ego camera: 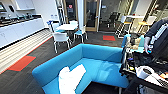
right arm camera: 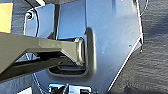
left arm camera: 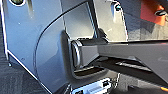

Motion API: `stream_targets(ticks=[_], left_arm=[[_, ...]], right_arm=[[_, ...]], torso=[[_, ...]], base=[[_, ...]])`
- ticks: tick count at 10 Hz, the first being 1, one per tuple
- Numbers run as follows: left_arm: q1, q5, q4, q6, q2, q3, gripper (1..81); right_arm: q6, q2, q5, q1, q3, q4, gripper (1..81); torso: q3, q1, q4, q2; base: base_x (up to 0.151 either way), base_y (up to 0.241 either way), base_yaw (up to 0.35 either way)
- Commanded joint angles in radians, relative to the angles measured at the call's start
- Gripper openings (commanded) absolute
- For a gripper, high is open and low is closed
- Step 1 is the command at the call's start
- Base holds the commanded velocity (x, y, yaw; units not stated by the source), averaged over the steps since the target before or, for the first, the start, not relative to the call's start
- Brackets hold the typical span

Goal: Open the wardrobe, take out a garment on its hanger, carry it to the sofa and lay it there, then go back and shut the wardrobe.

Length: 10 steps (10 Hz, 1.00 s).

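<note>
The turquoise-blue sofa [ego camera: 100, 65] with its curved back fills the middle of the head view. A white garment [ego camera: 70, 78] lies crumpled on its seat near the left arm, reaching toward the front edge. I cannot make out a hanger in the cloth. The wrist views look onto the robot's own grey body panels over dark carpet, and no fingers can be made out in them.
A person [ego camera: 156, 37] with a control rig and a cart of gear [ego camera: 140, 67] stands at the right. White chairs [ego camera: 61, 37] and a table [ego camera: 66, 27] sit behind the sofa. A white kitchen counter [ego camera: 17, 30] runs along the left. Red carpet patches [ego camera: 21, 63] mark the dark floor.
</note>
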Motion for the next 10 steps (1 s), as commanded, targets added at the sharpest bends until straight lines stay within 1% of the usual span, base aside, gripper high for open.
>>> stream_targets(ticks=[1, 4, 10], left_arm=[[-0.018, 0.029, 0.016, 0.005, -0.004, 0.006, 81.1], [-0.018, 0.027, 0.015, 0.003, -0.006, 0.008, 81.1], [-0.018, 0.026, 0.015, 0.003, -0.006, 0.006, 81.1]], right_arm=[[-0.002, -0.001, -0.062, 0.007, 0.003, -0.004, 81.1], [-0.002, -0.001, -0.062, 0.006, 0.002, -0.004, 81.1], [0.001, 0.0, -0.062, 0.009, 0.0, -0.007, 81.1]], torso=[[0.0, 0.0, 0.0, 0.0], [0.0, 0.0, 0.0, 0.0], [0.0, 0.0, 0.0, 0.0]], base=[[0.0, 0.0, 0.0], [0.0, 0.0, 0.123], [0.0, 0.0, 0.199]])
